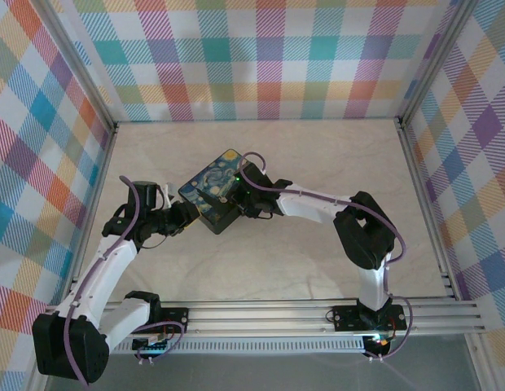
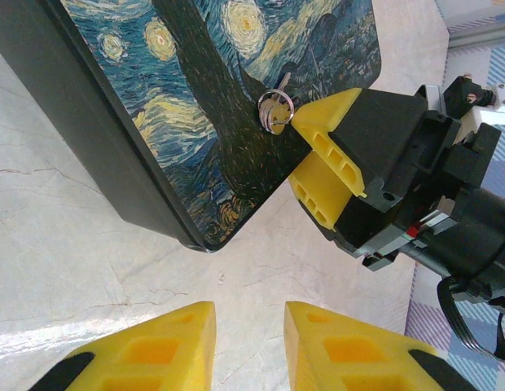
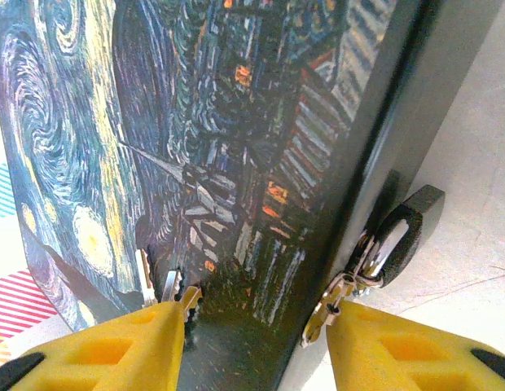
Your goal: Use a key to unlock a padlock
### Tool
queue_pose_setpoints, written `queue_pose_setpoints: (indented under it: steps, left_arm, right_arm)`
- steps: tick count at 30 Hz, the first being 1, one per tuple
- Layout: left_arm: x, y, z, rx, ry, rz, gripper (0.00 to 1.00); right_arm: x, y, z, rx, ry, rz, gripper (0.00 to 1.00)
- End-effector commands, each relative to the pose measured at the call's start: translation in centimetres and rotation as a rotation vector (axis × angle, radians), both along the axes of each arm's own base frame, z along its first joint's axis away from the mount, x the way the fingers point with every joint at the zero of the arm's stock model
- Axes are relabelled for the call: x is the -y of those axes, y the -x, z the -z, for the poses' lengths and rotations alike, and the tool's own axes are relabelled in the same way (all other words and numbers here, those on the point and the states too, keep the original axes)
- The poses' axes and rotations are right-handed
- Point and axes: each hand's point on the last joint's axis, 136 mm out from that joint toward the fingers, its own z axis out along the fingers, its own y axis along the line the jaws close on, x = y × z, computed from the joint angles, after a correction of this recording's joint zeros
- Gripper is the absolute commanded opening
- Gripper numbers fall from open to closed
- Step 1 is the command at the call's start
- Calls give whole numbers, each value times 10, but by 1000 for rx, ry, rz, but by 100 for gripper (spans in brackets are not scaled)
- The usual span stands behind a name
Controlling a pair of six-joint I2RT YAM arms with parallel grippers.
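Note:
The dark grey padlock (image 3: 409,226) hangs against the side wall of the black box with the starry-night lid (image 1: 213,189). Its metal ring carries a small key (image 3: 320,316) that touches my right gripper's right finger. A second ring of silvery keys (image 2: 274,110) lies on the painted lid, and in the right wrist view these keys (image 3: 165,285) sit at the tip of the left finger. My right gripper (image 3: 256,318) stands open astride the lid's edge, one finger over the lid and one beside the box. My left gripper (image 2: 248,314) is open over bare table, just short of the box's corner.
The box (image 2: 98,147) lies at the middle of the pale marble-look table (image 1: 318,155). Checked walls and metal frame posts (image 1: 407,130) close in the back and sides. The right arm (image 1: 358,228) reaches in from the right, close to the left gripper (image 1: 186,214).

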Motion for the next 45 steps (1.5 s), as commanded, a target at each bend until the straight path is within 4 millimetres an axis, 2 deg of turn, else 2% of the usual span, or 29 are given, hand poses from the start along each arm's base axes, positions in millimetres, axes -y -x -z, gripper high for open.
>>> queue_pose_setpoints:
  steps: [1,8,18,27,31,39,42,45]
  left_arm:
    - [-2,4,-2,-5,5,0,28]
    - [-2,3,-1,-8,11,-4,28]
    - [-2,4,-1,-8,10,-2,28]
    - [-3,6,-1,-7,-7,3,28]
    - [-4,7,-4,-1,-18,3,28]
    - [-5,5,-8,3,-29,2,28]
    - [-4,3,-9,3,-34,4,28]
    - [-4,-3,-12,17,-58,0,28]
  right_arm:
    - [-9,-11,-12,40,-42,18,49]
    - [-14,-15,-23,78,-57,-1,49]
    - [-18,-16,-17,56,-34,-4,54]
    - [-7,-13,8,13,110,-59,53]
    - [1,-9,14,11,135,-69,47]
    - [22,0,1,62,187,-123,40]
    - [26,1,-5,80,189,-147,41]
    - [22,0,-17,115,183,-179,45]
